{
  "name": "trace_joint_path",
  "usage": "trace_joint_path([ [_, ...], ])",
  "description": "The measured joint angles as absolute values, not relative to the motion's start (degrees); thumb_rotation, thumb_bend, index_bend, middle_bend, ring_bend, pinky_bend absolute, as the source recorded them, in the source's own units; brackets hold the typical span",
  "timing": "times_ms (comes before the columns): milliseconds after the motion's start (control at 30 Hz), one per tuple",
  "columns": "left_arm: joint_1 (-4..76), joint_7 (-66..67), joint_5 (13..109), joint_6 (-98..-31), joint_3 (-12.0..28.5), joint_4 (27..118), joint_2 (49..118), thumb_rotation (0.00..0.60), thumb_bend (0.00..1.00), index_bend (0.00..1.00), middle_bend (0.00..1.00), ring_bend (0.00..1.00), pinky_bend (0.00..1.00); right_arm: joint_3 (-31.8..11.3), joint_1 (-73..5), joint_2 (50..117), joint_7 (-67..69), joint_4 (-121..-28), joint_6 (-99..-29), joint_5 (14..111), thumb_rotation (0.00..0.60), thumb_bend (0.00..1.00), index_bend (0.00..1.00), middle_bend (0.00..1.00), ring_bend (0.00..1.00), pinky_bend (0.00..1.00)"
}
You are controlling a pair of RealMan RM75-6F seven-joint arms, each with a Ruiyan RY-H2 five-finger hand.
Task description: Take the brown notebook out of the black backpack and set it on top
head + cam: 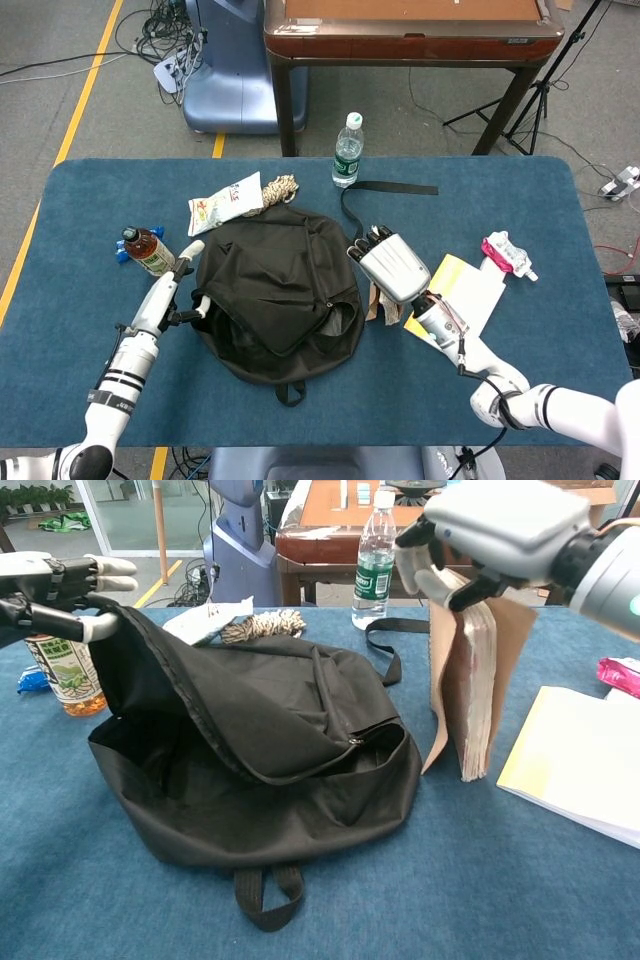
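My right hand (500, 530) grips brown notebook (470, 680) upright, just right of black backpack (275, 290), mid-desk. My left hand (55, 585) pinches backpack's flap open. Bare desk (330, 410) along near edge. Chest view alone shows notebook's page edges.

A blue tabletop (90, 220) fills the frame. At its centre lies the black backpack (275, 290). Left of it is an amber drink bottle (147, 250); at upper centre stands a clear water bottle (346, 151). A snack packet (224, 201) lies upper left, a yellow-and-white book (466, 293) right of centre, and a pink pouch (503, 254) further right.
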State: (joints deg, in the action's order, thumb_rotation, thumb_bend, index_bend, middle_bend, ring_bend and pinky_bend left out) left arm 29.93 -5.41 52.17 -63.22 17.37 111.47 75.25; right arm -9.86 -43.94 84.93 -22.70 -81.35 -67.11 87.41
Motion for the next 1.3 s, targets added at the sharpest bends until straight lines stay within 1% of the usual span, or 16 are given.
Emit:
trace_joint_path([
  [33,30.0,-5.4,52.2,-63.2,17.4,111.4,75.4,0.6,0.45,0.0,0.0,0.0,0.1,-10.0,-44.1,85.2,-22.9,-81.8,-66.7,87.0,0.6,0.61,0.49,0.34,0.26,0.39],
  [100,30.1,-5.5,52.1,-63.1,17.4,111.3,75.4,0.6,0.45,0.0,0.0,0.0,0.1,-10.5,-44.5,85.9,-22.8,-82.5,-66.3,86.6,0.6,0.61,0.38,0.27,0.18,0.32],
  [167,30.1,-5.5,52.2,-63.2,17.5,111.2,75.4,0.6,0.44,0.0,0.0,0.0,0.1,-10.9,-44.9,86.2,-21.9,-82.7,-66.3,86.7,0.6,0.6,0.28,0.21,0.13,0.26],
  [233,30.1,-5.4,52.2,-63.3,17.5,111.2,75.4,0.6,0.44,0.0,0.0,0.0,0.1,-11.2,-45.1,86.5,-20.4,-82.7,-66.6,87.0,0.6,0.58,0.21,0.16,0.08,0.21],
  [333,30.0,-5.2,52.3,-63.6,17.5,111.4,75.1,0.6,0.43,0.0,0.0,0.0,0.09,-11.8,-45.6,86.9,-17.0,-82.6,-67.5,88.1,0.6,0.54,0.16,0.12,0.05,0.18],
  [500,29.7,-4.9,52.6,-64.0,17.4,111.8,74.3,0.6,0.38,0.0,0.0,0.0,0.08,-12.5,-45.7,86.8,-11.0,-82.5,-71.0,90.8,0.6,0.52,0.16,0.12,0.05,0.17],
  [567,29.7,-4.5,52.5,-63.8,17.1,112.1,73.8,0.6,0.34,0.0,0.0,0.0,0.07,-12.7,-45.5,86.3,-9.4,-82.6,-72.4,91.5,0.6,0.52,0.16,0.12,0.05,0.17],
  [667,29.6,-3.9,52.3,-63.1,16.6,112.9,72.7,0.6,0.28,0.0,0.0,0.0,0.05,-12.8,-44.8,85.4,-8.5,-82.9,-73.4,91.8,0.6,0.51,0.15,0.12,0.05,0.17],
  [767,29.8,-2.5,52.1,-62.0,15.8,113.8,71.2,0.6,0.26,0.0,0.0,0.0,0.03,-12.7,-44.2,84.6,-8.0,-83.2,-73.8,91.7,0.6,0.51,0.14,0.12,0.05,0.17],
  [1033,30.3,2.5,51.5,-59.8,13.3,116.6,65.4,0.6,0.24,0.0,0.0,0.0,0.01,-12.0,-42.1,81.6,-8.1,-85.0,-74.9,91.6,0.6,0.5,0.13,0.12,0.05,0.17],
  [1300,29.4,3.7,51.5,-58.8,11.1,118.3,59.3,0.6,0.24,0.0,0.0,0.0,0.01,-10.9,-38.6,76.6,-8.7,-89.4,-76.5,90.8,0.6,0.5,0.13,0.12,0.05,0.17],
])
